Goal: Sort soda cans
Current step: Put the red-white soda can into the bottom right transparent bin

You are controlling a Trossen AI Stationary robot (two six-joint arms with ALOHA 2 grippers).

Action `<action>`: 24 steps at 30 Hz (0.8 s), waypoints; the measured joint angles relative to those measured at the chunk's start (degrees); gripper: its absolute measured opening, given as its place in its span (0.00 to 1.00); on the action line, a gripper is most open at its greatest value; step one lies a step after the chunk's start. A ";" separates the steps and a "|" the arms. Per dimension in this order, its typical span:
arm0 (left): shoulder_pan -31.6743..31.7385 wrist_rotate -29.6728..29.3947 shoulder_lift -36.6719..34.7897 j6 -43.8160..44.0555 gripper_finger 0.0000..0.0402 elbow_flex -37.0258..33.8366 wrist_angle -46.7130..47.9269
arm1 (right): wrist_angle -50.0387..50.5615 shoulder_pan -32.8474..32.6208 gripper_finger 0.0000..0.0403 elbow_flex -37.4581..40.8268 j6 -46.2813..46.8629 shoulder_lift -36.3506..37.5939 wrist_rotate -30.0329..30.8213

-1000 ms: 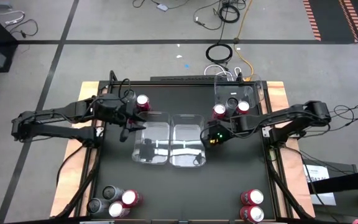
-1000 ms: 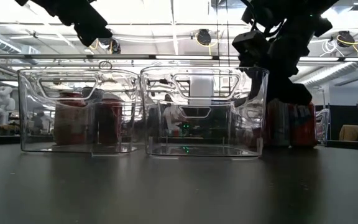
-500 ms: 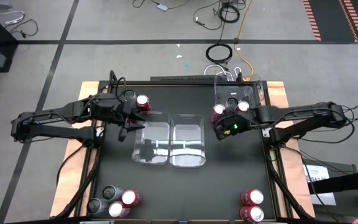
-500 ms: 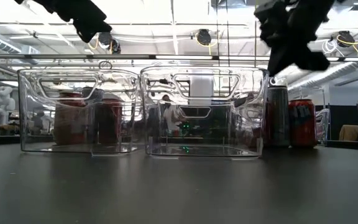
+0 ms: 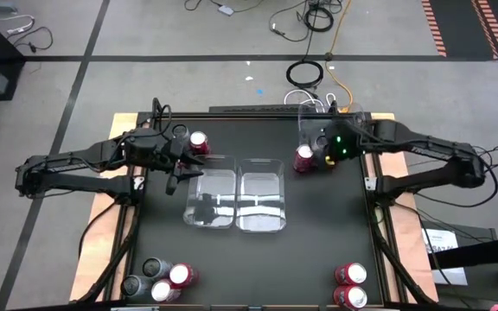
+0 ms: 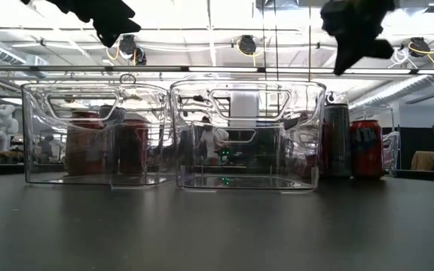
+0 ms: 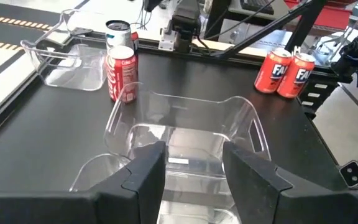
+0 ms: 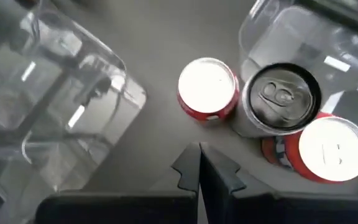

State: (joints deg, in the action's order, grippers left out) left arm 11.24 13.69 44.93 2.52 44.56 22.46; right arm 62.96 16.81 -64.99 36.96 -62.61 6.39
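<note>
Above three soda cans [image 8: 253, 112] — right gripper [image 8: 199, 163], fingers pressed together, apparently empty.

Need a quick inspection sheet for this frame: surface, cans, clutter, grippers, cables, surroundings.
Surface: dark table, wood showing at its side edges.
Job's things: red can by the left arm; can cluster under the right arm, two red and one dark-topped in the right wrist view; four cans at one near corner, two red cans at the other.
Clutter: two clear trays mid-table, side by side; third clear tray at the far edge.
Grippers: left gripper open above a tray; right gripper shut, above the cluster.
Cables: coils on the floor.
Surroundings: people in the background.
</note>
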 joint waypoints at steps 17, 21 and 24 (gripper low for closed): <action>0.00 -3.92 0.07 0.11 0.42 0.00 -1.60 | -7.28 16.24 0.00 -3.86 -33.21 -0.89 -11.23; 0.00 -5.36 0.07 0.15 0.42 0.00 -1.62 | -4.41 16.25 0.04 -8.35 -36.18 -4.69 -11.13; 0.00 -5.44 0.07 0.15 0.42 0.00 -2.34 | -1.10 16.25 0.08 -11.48 -38.37 -8.74 -11.05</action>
State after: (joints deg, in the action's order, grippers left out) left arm 11.25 8.25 44.99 2.68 44.56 20.12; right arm 61.85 33.06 -76.47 -1.41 -71.35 -4.67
